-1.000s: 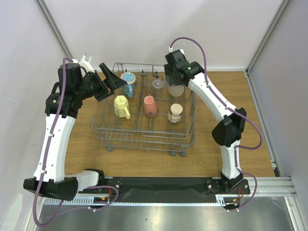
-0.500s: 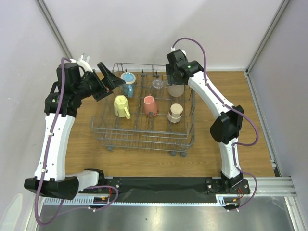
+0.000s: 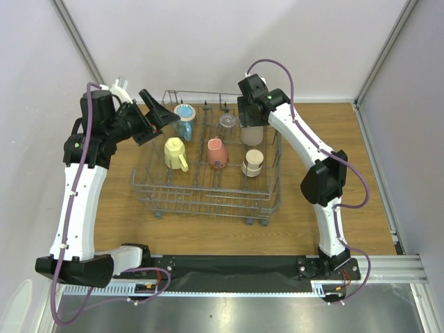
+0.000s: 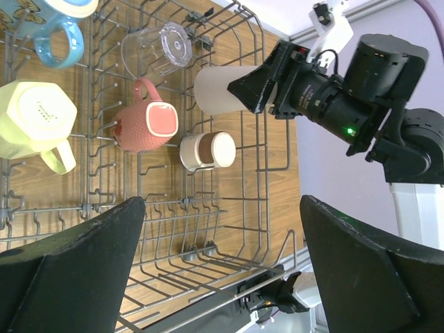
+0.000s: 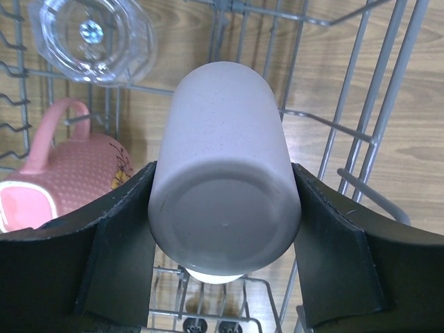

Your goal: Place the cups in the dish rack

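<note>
The right gripper (image 5: 225, 232) has its two black fingers (image 5: 114, 243) pressed against either side of a beige cup (image 5: 225, 132). The jaws are at a middling spread, and the cup's flat base faces the wrist camera, filling the centre of that view. From overhead, gripper and cup sit over the upper right part of the dish rack (image 3: 208, 200), close to its right wall. Whether the cup's mouth touches the wires I cannot tell.

In the wrist view a clear glass (image 5: 90, 35) lies in the rack at the upper left, just beside the held cup. A salmon pink mug (image 5: 62, 180) is at the left edge, its handle pointing toward the top of the frame. Overhead, a cream-and-brown cup (image 3: 253, 161) stands just below the held one. A pale yellow mug (image 3: 175, 152) is at the rack's left middle and a blue mug (image 3: 185, 114) at its upper left.

Beside that blue mug, at the rack's upper left corner, the left gripper (image 3: 158, 113) hangs with its jaws spread wide and nothing between them. The rack stands on a wooden table (image 3: 312, 208).
</note>
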Tool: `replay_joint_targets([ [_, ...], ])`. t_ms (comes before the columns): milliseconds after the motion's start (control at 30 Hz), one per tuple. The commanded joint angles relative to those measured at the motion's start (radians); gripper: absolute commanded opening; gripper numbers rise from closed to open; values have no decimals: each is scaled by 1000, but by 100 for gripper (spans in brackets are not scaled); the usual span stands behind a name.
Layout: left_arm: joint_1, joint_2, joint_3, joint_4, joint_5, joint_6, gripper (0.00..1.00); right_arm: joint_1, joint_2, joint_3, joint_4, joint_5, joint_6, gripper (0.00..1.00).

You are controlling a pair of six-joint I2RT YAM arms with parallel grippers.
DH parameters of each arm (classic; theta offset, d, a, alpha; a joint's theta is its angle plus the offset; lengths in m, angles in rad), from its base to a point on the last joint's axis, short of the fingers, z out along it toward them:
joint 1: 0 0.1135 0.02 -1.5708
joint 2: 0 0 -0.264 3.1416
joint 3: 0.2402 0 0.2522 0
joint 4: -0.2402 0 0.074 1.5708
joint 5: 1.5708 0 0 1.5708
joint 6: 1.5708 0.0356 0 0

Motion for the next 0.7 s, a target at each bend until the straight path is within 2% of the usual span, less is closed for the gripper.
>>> replay_joint_targets([
  [0,10,-16,10,39,32,-9,100,-5,3,9,-29,15,11,26],
  [167,10,-22,7,42,40,-18,100,-8,1,3,-30,6,10,32],
  [267,10,-26,7,39,41,-20,100,-8,-2,1,-37,-3,11,46],
  [300,10,-29,8,36,43,-18,100,-8,0,0,-37,-4,11,56],
  [400,10,-34,14,21,41,-11,100,-6,4,9,-49,-5,13,68],
  [500,10,-36,14,13,43,-12,100,-6,7,12,-60,-2,13,77],
  [667,10,-39,13,11,47,-17,99,-5,7,12,-73,-7,8,85],
])
